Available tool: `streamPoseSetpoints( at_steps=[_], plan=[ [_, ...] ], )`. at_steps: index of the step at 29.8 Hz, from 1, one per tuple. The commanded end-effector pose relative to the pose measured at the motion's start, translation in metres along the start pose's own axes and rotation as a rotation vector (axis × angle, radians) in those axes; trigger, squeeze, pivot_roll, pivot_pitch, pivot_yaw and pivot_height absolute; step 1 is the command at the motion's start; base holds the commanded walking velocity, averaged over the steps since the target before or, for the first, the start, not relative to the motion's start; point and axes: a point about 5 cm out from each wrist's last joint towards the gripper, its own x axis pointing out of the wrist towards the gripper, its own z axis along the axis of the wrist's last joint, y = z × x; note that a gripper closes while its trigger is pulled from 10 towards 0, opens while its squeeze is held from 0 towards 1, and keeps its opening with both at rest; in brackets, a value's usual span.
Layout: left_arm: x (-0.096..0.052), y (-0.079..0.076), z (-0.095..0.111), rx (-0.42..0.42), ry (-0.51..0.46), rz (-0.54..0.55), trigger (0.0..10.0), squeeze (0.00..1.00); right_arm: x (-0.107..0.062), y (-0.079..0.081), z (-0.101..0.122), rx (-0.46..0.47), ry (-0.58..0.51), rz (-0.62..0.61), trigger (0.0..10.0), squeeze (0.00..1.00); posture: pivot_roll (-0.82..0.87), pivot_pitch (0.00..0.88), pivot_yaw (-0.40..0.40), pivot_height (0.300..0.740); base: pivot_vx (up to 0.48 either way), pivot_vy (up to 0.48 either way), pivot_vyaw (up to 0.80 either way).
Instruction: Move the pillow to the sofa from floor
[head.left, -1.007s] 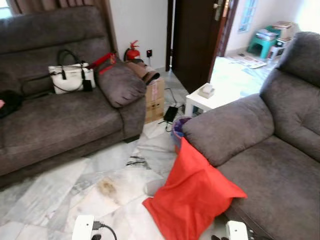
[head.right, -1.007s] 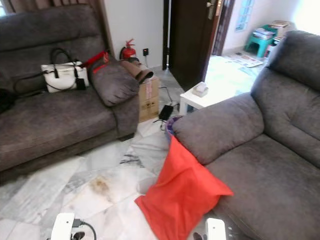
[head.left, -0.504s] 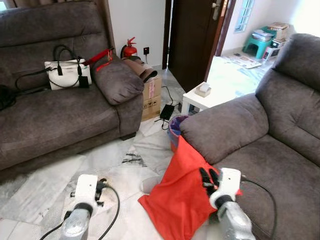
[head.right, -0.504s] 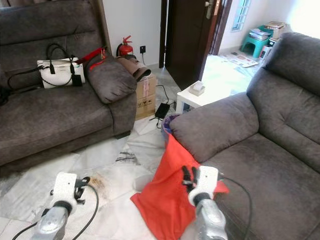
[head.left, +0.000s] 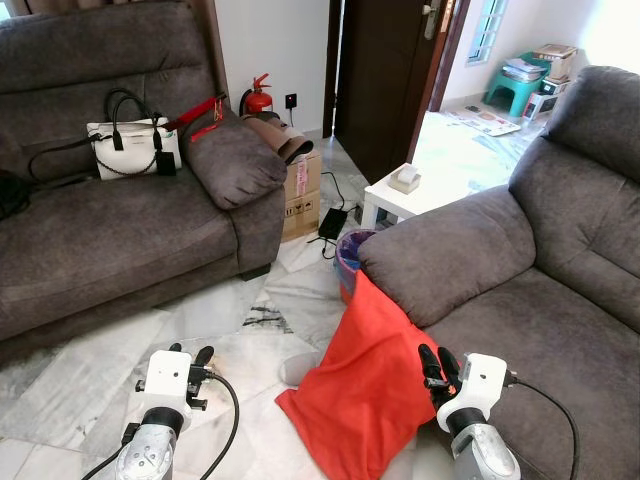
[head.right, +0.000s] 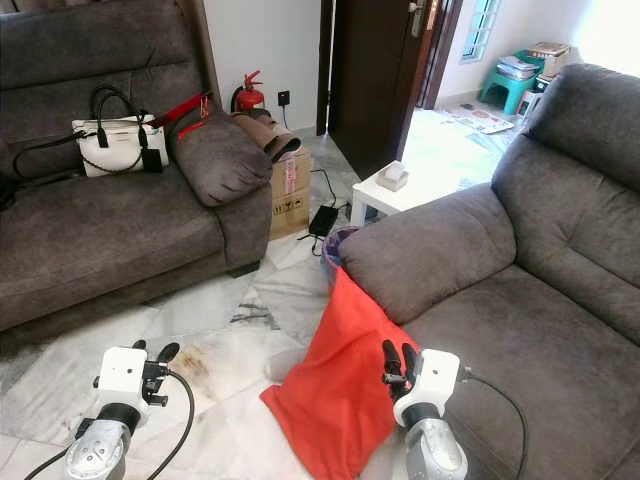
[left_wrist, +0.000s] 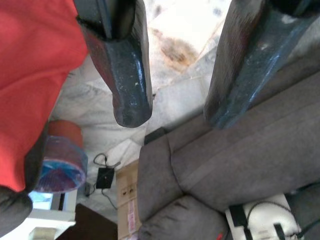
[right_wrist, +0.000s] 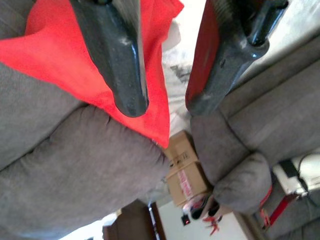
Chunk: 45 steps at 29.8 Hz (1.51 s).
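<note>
Sofas of grey plush fabric number two: one long grey sofa (head.left: 120, 230) across the room on my left, and one grey sofa with a broad rounded armrest (head.left: 520, 290) close on my right. There is one pillow, a flat bright red fabric pillow (head.left: 365, 385), standing tilted on the pale marble floor (head.left: 120, 350) with its upper edge leaning against the near sofa's front, below the armrest.

My right gripper (head.left: 438, 364) hangs just beside the pillow's right edge, near the seat front; its two black fingers (right_wrist: 117, 70) are spread apart and hold nothing, with red cloth showing between and behind them. My left gripper (head.left: 197, 357) is over the bare floor, well apart from the pillow on its left side, fingers (left_wrist: 125, 65) likewise parted and empty.

One white handbag (head.left: 130, 148) sits on the far sofa, one brown cardboard box (head.left: 305, 195) beside its armrest, one small white side table (head.left: 410, 195) beyond the near armrest. Open floor lies between the two sofas, stained brownish near my left gripper.
</note>
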Motion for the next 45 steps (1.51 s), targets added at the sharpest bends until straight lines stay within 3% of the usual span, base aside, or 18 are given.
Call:
streamPoseSetpoints(
  at_steps=[1, 18, 45],
  plan=[
    [0.000, -0.001, 0.002, 0.004, 0.003, -0.013, 10.0, 0.00, 0.004, -0.003, 0.011, 0.020, -0.051, -0.035, 10.0, 0.00, 0.07, 0.044, 0.010, 0.740, 0.000, 0.000, 0.00],
    [0.001, -0.004, 0.013, 0.023, -0.013, -0.044, 10.0, 0.00, 0.007, 0.002, 0.010, 0.063, -0.044, -0.076, 10.0, 0.00, 0.08, 0.074, 0.015, 0.740, 0.000, 0.000, -0.12],
    [0.001, -0.004, 0.018, 0.027, -0.006, -0.045, 10.0, 0.00, 0.013, 0.010, 0.013, 0.077, -0.048, -0.066, 10.0, 0.00, 0.09, 0.067, 0.012, 0.740, 0.276, 0.000, -0.16]
  ],
)
